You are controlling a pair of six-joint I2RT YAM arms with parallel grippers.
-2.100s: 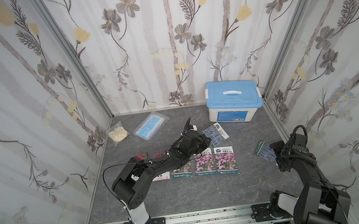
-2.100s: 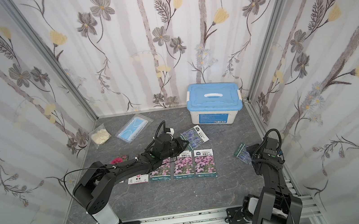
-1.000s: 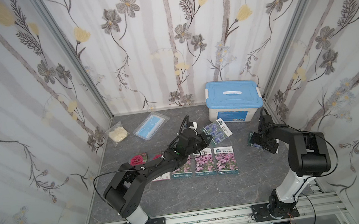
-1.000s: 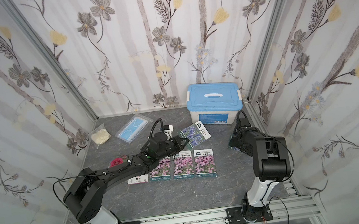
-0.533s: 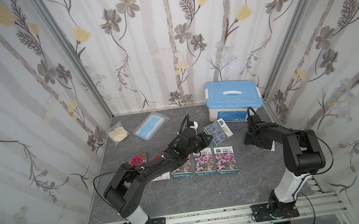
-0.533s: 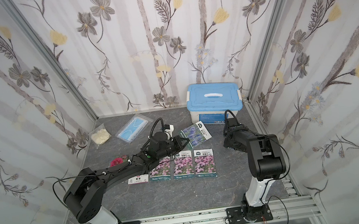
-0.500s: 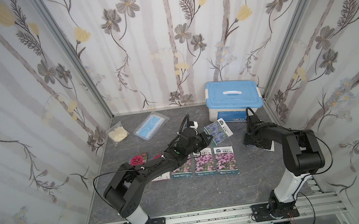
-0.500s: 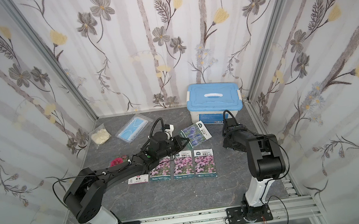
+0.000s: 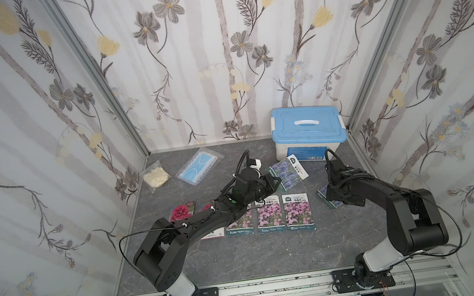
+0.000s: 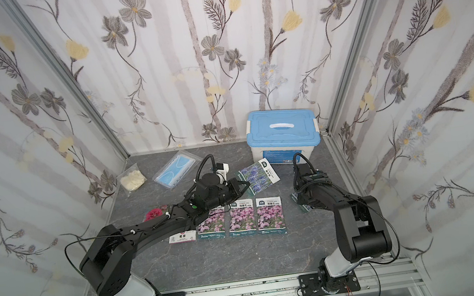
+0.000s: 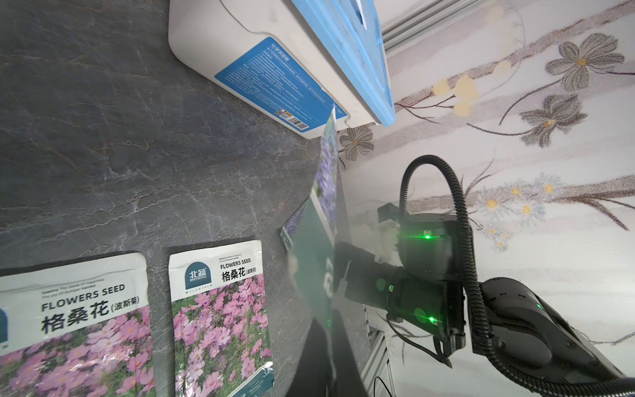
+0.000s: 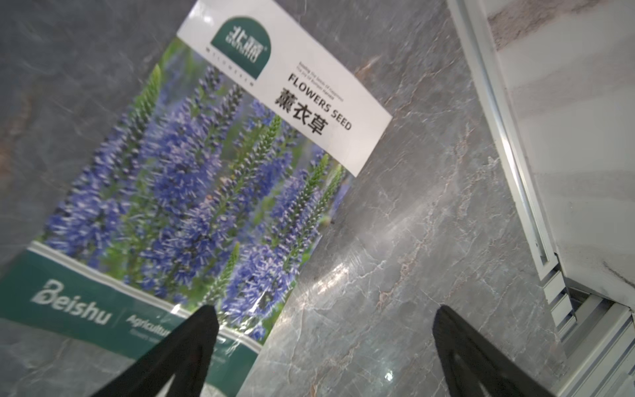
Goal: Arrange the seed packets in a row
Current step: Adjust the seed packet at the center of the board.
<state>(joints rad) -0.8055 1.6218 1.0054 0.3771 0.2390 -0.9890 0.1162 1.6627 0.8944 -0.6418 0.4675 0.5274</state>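
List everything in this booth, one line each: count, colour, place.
pink-flower packets: three, pink, side by side mid-table.
half-hidden packet: one, white end showing, at the row's left end.
red-flower packet: at least one, red, behind that end.
held lavender packet: one, purple-blue, behind the row.
loose lavender packet: one, purple-blue, flat, right of the row.
storage box: one, white with blue lid, back right.
mask bag: one, clear with blue mask, back left.
cream bag: one, clear, cream contents, back left corner.
table: one, grey marbled.
left gripper: black, shut on the held lavender packet.
right gripper: black, open above the loose lavender packet.
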